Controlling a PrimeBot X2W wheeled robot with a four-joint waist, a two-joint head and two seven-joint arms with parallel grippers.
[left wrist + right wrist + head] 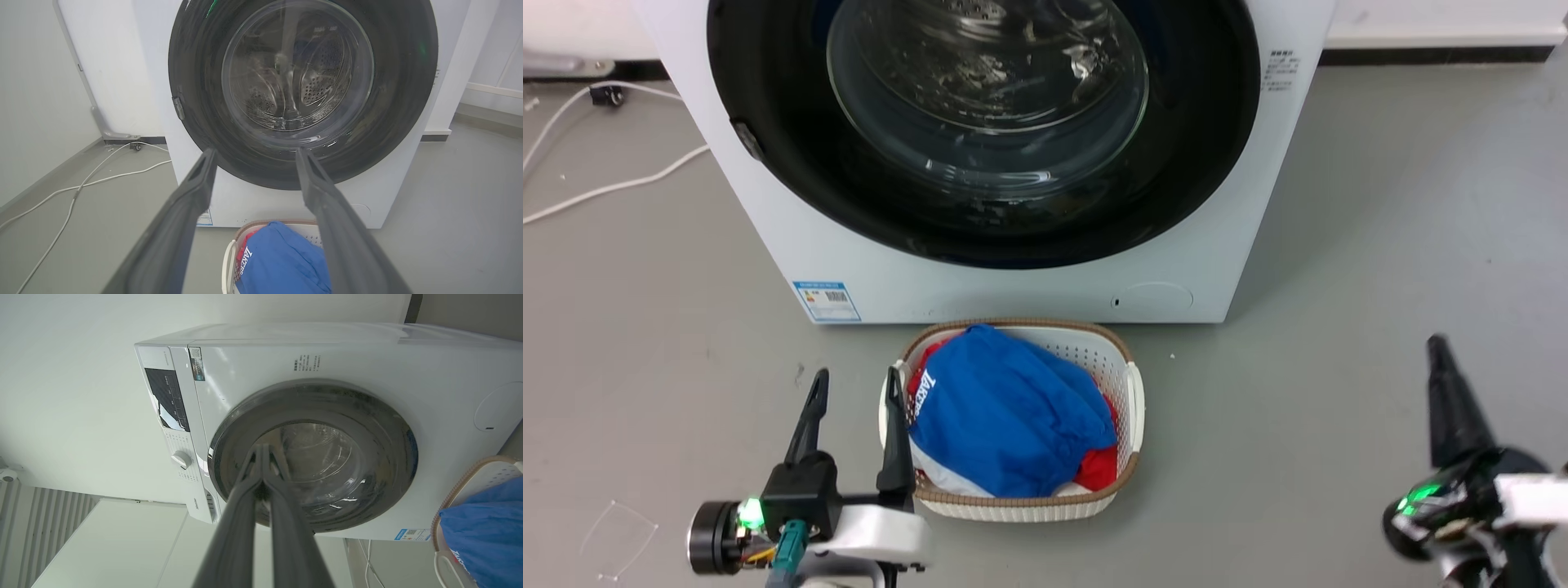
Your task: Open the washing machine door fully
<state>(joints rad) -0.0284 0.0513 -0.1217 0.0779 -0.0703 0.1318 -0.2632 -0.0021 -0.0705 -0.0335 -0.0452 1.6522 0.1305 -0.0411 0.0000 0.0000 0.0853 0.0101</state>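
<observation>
The white washing machine (1029, 286) stands ahead with its round black-rimmed door (792, 188) lying flat against its front; a clear glass bowl bulges at the door's centre. A small latch tab sits on the rim's left side. The same door (196, 90) faces the left wrist view, and it appears turned sideways as the door (388, 428) in the right wrist view. My left gripper (856, 382) hovers low at the lower left, open and empty, well short of the machine. My right gripper (1437, 347) is at the lower right, fingers together, holding nothing, also far from the door.
A white woven laundry basket (1131, 400) with blue and red clothes sits on the grey floor right in front of the machine, beside my left gripper. White cables (605, 184) trail on the floor to the left. A wall runs behind.
</observation>
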